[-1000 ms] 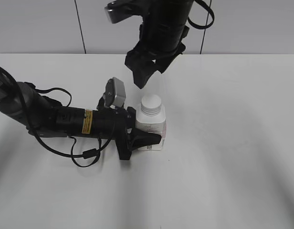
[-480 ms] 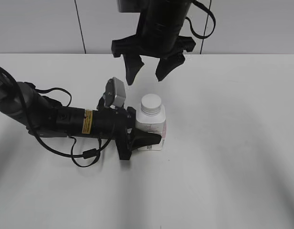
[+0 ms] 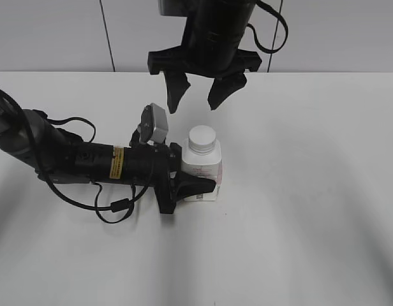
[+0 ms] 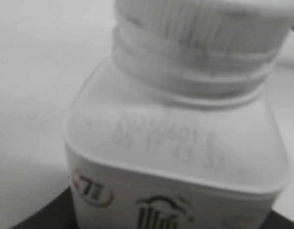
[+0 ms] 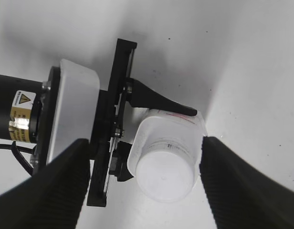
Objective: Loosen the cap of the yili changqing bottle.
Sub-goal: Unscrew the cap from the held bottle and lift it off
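Note:
The yili changqing bottle (image 3: 203,171) stands upright on the white table, with its white cap (image 3: 202,138) on its neck. My left gripper (image 3: 195,185) lies low from the left and is shut on the bottle's body. The left wrist view shows the bottle's shoulder (image 4: 180,148) and the ribbed cap (image 4: 204,28) up close. My right gripper (image 3: 196,95) hangs open above the cap, apart from it. The right wrist view looks down on the cap (image 5: 165,175) between my spread fingers (image 5: 142,183), with the bottle (image 5: 173,131) below it.
The left arm's body and cables (image 3: 75,162) lie across the table on the left. A grey wall (image 3: 56,35) stands behind the table's far edge. White tabletop (image 3: 311,191) spreads to the right and front.
My right gripper has turned about its axis and stayed wide open above the cap. The left gripper and the bottle have not moved.

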